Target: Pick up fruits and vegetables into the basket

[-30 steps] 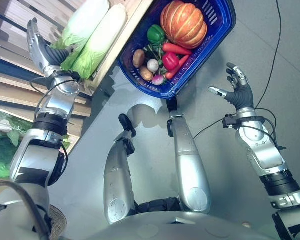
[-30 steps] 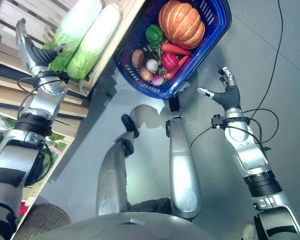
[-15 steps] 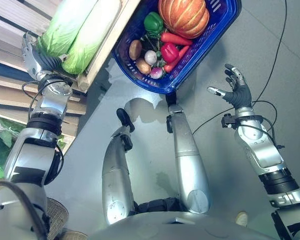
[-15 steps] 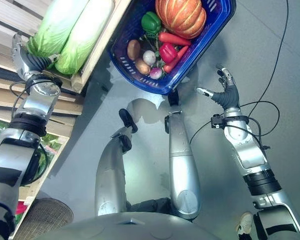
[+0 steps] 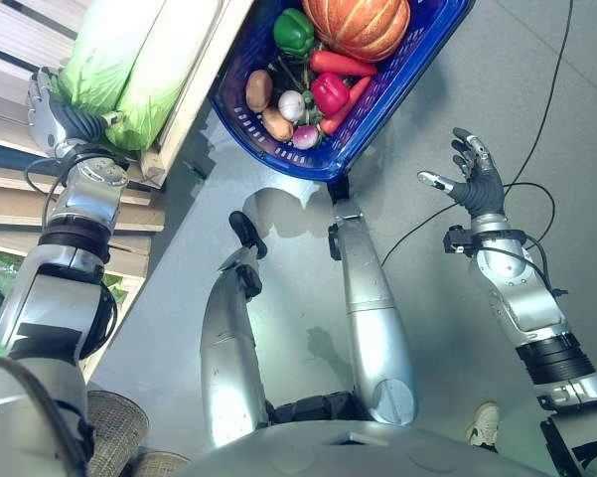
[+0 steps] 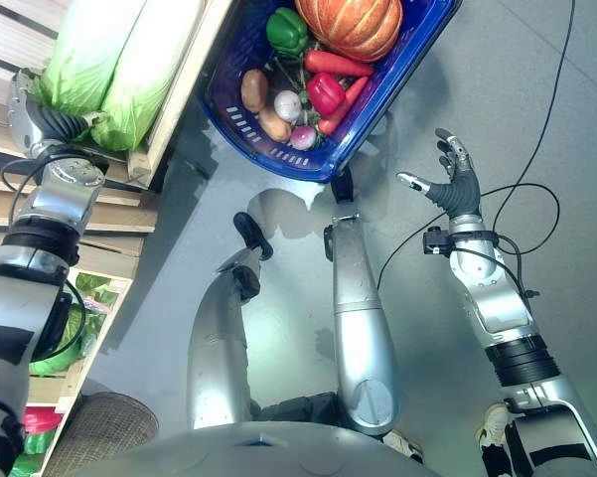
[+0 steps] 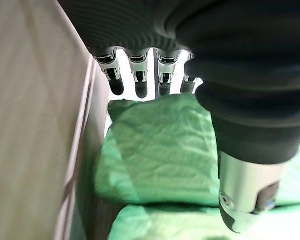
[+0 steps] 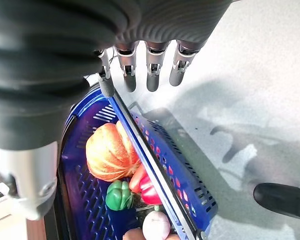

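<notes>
A blue basket (image 5: 405, 84) stands on the grey floor, holding an orange pumpkin (image 5: 358, 22), a green pepper (image 5: 292, 30), a red pepper (image 5: 330, 91), carrots (image 5: 343, 63) and potatoes (image 5: 258, 89). Two long pale-green cabbages (image 5: 104, 60) lie side by side on a wooden shelf (image 5: 194, 94) left of the basket. My left hand (image 5: 48, 104) is open at the cabbages' leafy end; in the left wrist view its straight fingers (image 7: 135, 75) hover just over the green leaves (image 7: 159, 150). Empty and open, my right hand (image 5: 474, 179) is raised over the floor right of the basket (image 8: 154, 150).
Lower shelf boards run down the left side, with leafy greens (image 6: 55, 348) on a lower level. A woven basket (image 5: 114, 437) sits at the bottom left. A light shoe (image 5: 484, 422) shows on the floor by my right arm.
The whole picture has shifted, so the camera moved. My left hand has come closer to the cabbages' leafy end. The right hand has kept its pose.
</notes>
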Controlling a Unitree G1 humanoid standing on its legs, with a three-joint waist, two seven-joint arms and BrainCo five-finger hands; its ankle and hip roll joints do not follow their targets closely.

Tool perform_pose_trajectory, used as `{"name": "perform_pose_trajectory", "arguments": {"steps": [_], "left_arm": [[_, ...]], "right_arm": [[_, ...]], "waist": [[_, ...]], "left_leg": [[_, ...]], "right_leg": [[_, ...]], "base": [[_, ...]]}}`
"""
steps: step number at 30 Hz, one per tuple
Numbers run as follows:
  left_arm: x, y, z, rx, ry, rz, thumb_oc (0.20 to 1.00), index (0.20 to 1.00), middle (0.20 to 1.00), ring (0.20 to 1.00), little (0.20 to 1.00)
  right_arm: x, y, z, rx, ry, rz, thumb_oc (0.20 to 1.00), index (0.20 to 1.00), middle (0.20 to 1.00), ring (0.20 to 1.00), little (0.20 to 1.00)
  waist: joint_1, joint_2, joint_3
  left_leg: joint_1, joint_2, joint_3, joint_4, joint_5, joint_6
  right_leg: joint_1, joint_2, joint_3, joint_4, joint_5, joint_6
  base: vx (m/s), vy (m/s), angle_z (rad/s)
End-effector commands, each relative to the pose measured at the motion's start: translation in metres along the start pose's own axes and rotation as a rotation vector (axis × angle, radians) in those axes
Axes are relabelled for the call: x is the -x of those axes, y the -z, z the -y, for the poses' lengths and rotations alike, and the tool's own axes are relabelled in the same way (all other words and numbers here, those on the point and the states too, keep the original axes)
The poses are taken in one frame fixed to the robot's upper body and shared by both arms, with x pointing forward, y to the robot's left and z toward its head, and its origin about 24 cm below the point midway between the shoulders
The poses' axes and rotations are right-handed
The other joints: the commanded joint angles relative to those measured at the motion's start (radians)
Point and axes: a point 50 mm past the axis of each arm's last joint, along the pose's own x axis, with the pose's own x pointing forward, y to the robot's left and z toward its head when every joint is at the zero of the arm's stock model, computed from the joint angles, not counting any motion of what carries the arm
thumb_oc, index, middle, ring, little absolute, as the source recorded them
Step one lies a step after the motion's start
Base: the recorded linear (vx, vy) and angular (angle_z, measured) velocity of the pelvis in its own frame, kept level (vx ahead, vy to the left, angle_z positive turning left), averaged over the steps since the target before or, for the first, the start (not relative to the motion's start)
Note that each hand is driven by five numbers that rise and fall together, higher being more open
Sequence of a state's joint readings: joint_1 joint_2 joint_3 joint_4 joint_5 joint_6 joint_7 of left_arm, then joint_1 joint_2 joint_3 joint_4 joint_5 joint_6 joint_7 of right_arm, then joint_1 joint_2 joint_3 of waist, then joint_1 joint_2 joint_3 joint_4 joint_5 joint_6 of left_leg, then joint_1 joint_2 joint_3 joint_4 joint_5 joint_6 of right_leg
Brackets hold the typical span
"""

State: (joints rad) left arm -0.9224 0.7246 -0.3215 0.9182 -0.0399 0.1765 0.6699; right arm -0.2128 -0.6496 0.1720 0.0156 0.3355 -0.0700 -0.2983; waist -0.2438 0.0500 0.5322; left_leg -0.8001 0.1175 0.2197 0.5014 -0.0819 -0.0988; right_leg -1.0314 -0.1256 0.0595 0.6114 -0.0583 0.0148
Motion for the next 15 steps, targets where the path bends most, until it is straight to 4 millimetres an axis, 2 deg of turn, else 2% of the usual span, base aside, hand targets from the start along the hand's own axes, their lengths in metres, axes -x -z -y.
{"name": "perform_pose_trajectory", "arguments": {"steps": [1, 8, 15], "left_arm": [[-0.016, 0.013, -0.032, -0.087, -0.127, -0.016, 1.0, 1.0, 1.0, 1.0, 1.0], [-0.022, -0.005, -0.033, -0.081, -0.131, 0.006, 1.0, 1.0, 1.0, 1.0, 1.0], [-0.026, -0.001, -0.032, -0.126, -0.058, -0.036, 1.0, 1.0, 1.0, 1.0, 1.0]], "right_arm": [[0.003, -0.009, 0.004, 0.002, -0.019, 0.066, 1.0, 1.0, 1.0, 1.0, 1.0], [0.002, -0.004, 0.003, -0.002, -0.02, 0.059, 1.0, 1.0, 1.0, 1.0, 1.0], [0.002, 0.0, 0.004, -0.007, -0.029, 0.05, 1.0, 1.0, 1.0, 1.0, 1.0]], "waist": [[-0.046, 0.026, -0.012], [-0.057, 0.029, -0.012], [-0.076, 0.033, -0.012]], "left_leg": [[-0.085, -0.042, 0.01, 0.053, -0.043, 0.04], [-0.093, -0.046, 0.017, 0.051, -0.043, 0.037], [-0.087, -0.047, 0.024, 0.051, -0.045, 0.031]], "right_leg": [[-0.011, -0.005, 0.002, -0.025, -0.027, 0.069], [-0.023, -0.017, 0.013, -0.051, -0.006, 0.077], [-0.022, -0.021, 0.03, -0.078, 0.013, 0.082]], "base": [[0.0, 0.062, 0.0], [0.0, 0.023, -0.01], [0.02, 0.039, -0.02]]}}
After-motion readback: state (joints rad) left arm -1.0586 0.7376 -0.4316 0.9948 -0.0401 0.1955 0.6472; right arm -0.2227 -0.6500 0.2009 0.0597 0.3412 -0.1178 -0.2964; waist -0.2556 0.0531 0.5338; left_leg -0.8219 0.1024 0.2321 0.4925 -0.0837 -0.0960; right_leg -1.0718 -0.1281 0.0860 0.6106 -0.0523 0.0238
